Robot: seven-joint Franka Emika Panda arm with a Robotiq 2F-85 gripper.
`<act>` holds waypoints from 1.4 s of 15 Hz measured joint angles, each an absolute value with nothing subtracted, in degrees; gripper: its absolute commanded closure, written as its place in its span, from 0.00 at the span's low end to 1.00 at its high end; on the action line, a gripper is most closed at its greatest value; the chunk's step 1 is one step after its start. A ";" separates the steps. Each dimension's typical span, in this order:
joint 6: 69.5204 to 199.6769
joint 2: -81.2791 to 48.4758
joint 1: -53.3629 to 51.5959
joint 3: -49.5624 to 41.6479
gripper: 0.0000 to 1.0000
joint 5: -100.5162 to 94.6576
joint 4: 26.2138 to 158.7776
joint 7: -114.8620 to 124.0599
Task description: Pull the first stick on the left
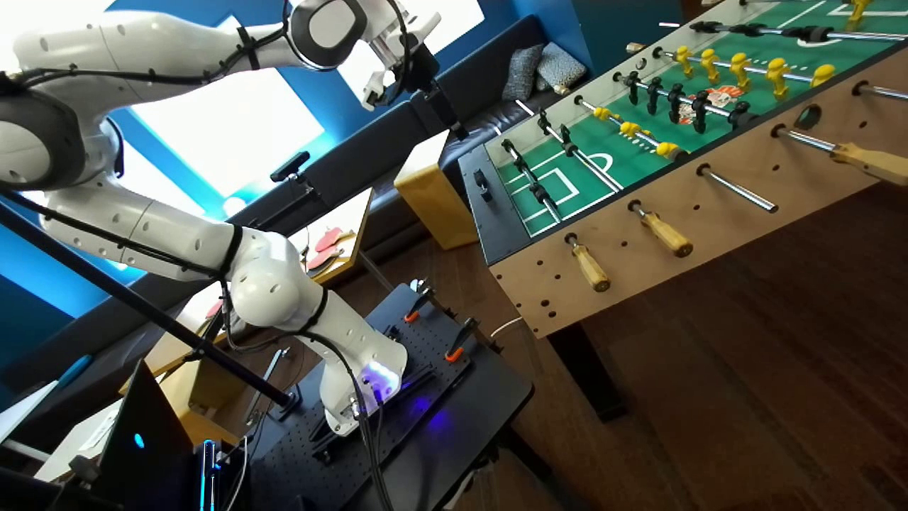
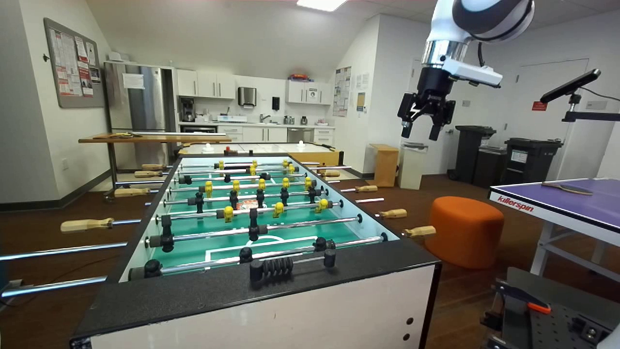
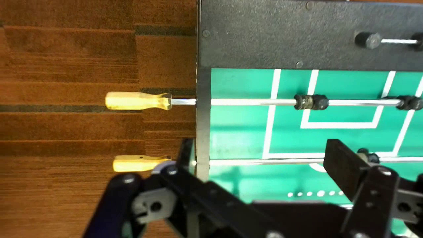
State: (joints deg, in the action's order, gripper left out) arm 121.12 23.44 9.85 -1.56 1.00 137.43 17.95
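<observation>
The foosball table (image 1: 624,273) has metal rods with wooden handles on its side. The first stick's wooden handle (image 1: 589,268) is the one nearest the table's end. It also shows in an exterior view (image 2: 419,231) and at the upper left of the wrist view (image 3: 137,100). The second stick's handle (image 1: 667,236) is beside it, partly behind a finger in the wrist view (image 3: 137,163). My gripper (image 3: 261,147) is open and empty, high above the table. In both exterior views it is apart from every handle, as here (image 2: 420,132).
Further rods with handles (image 1: 869,162) stick out along the same side. A bare rod without a handle (image 1: 741,190) is among them. An orange stool (image 2: 465,231) and a purple ping-pong table (image 2: 581,203) stand nearby. My base table (image 1: 468,419) carries clamps (image 1: 457,348).
</observation>
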 measured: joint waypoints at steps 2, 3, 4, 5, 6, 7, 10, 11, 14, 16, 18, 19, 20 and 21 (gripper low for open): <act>123.82 20.01 11.58 -1.56 0.00 0.05 137.21 22.99; 124.23 18.59 12.10 -1.51 0.00 -1.21 137.22 25.64; 124.30 17.71 12.18 -1.57 0.00 -1.52 137.23 26.14; 124.30 17.47 12.15 -1.57 0.00 -1.52 137.23 26.09; 124.30 17.57 12.10 -1.57 0.00 -1.52 137.22 26.09; 124.30 17.78 12.02 -1.57 0.00 -1.52 137.22 26.09; 124.30 18.06 11.99 -1.57 0.00 -1.52 137.22 26.09; 124.30 18.04 12.01 -1.57 0.00 -1.52 137.22 26.33; 125.96 17.79 12.75 -1.64 0.00 -1.52 137.55 32.54; 127.77 17.26 13.68 -2.03 0.00 -1.52 138.18 37.50; 130.29 16.32 14.60 -2.93 0.00 -1.52 139.30 42.01; 131.72 15.65 15.18 -3.43 0.00 -1.52 140.00 44.19; 133.14 14.83 15.71 -3.99 0.00 -1.52 140.81 46.40; 134.64 13.87 16.31 -4.47 0.00 -1.58 141.75 48.76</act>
State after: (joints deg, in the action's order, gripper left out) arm 134.64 13.87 16.31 -4.47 -1.58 141.75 48.76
